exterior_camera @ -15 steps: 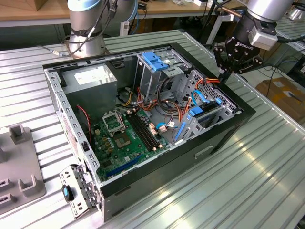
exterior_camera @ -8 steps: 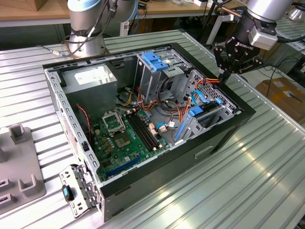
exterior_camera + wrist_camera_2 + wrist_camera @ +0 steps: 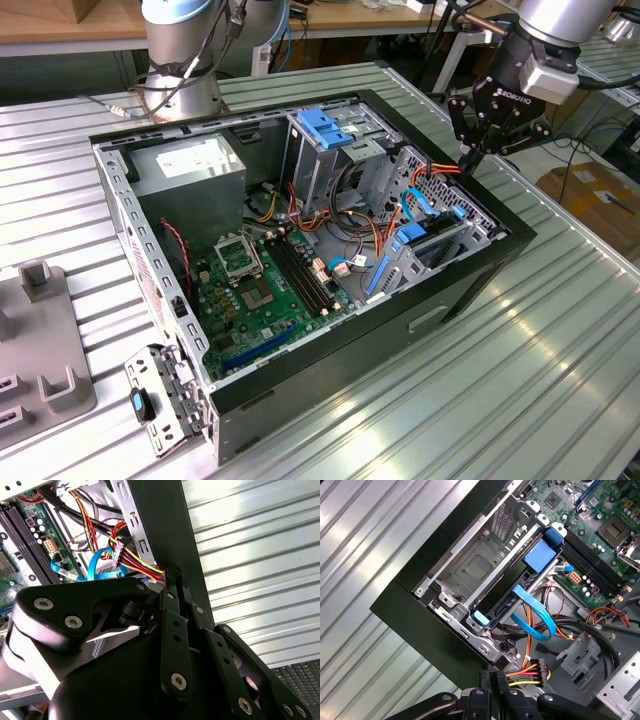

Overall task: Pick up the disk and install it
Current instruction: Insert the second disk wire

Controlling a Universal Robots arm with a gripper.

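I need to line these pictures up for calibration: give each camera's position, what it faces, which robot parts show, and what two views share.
Exterior view: off the arm, above one corner, looking down into the open computer case; arm and gripper at its far right rim.
Second wrist view: on the arm, looking along the gripper's black links at the case rim.
First wrist view: on the arm, facing the drive bay.
Both wrist views share the red-yellow power cable.

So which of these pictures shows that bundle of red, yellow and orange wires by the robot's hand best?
The first wrist view: the wire bundle runs into its connector unobstructed, just beyond the hand. The second wrist view shows it partly hidden behind the hand's linkage. In the exterior view it is a thin orange streak at the case edge.
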